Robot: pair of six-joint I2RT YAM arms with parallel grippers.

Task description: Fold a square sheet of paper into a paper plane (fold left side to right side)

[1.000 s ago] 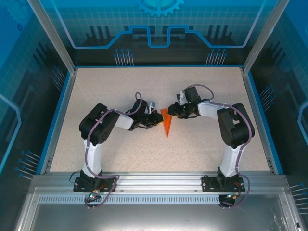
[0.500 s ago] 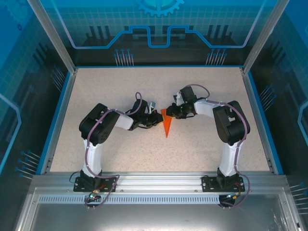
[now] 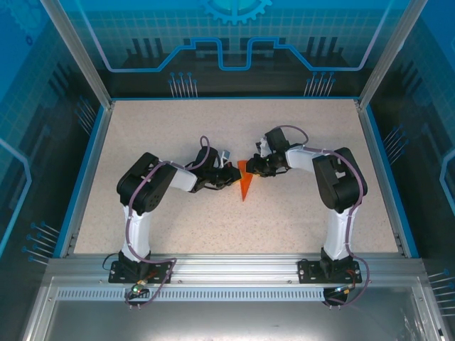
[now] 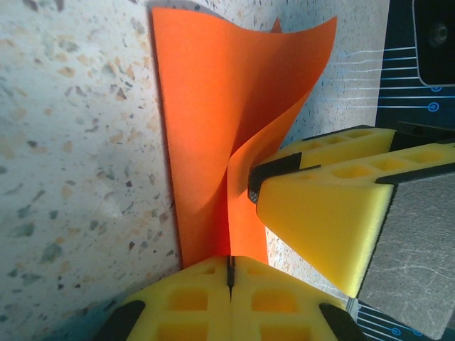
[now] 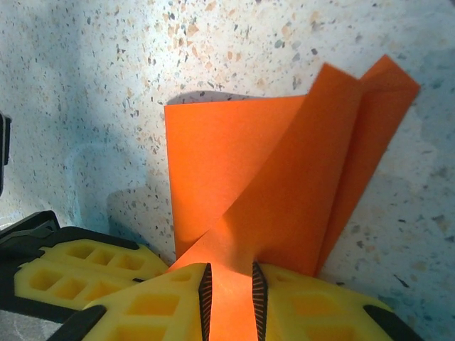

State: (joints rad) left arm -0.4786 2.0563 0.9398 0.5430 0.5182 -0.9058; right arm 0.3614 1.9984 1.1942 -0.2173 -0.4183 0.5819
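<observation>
The square sheet of paper (image 3: 244, 185) is bright orange and creased into a narrow pointed shape, its tip toward the near edge. It lies mid-table between both grippers. My left gripper (image 3: 231, 177) is shut on the paper's left side, its yellow fingers (image 4: 192, 298) pressed together. My right gripper (image 3: 251, 166) is part open over a raised, twisted flap (image 5: 284, 206). That flap shows through the open gap between the right gripper's ribbed pads (image 5: 206, 291). In the left wrist view the right gripper's yellow fingers (image 4: 327, 213) sit against the curled flap (image 4: 245, 106).
The speckled table (image 3: 178, 135) has a blue rim and framed transparent walls on three sides. Both arms (image 3: 146, 188) (image 3: 341, 181) bend inward toward the centre. An aluminium rail (image 3: 234, 266) runs along the near edge.
The right arm's elbow has swung a little left and its gripper has edged toward the left one. The paper's tip has shifted slightly left. The left gripper has stayed put.
</observation>
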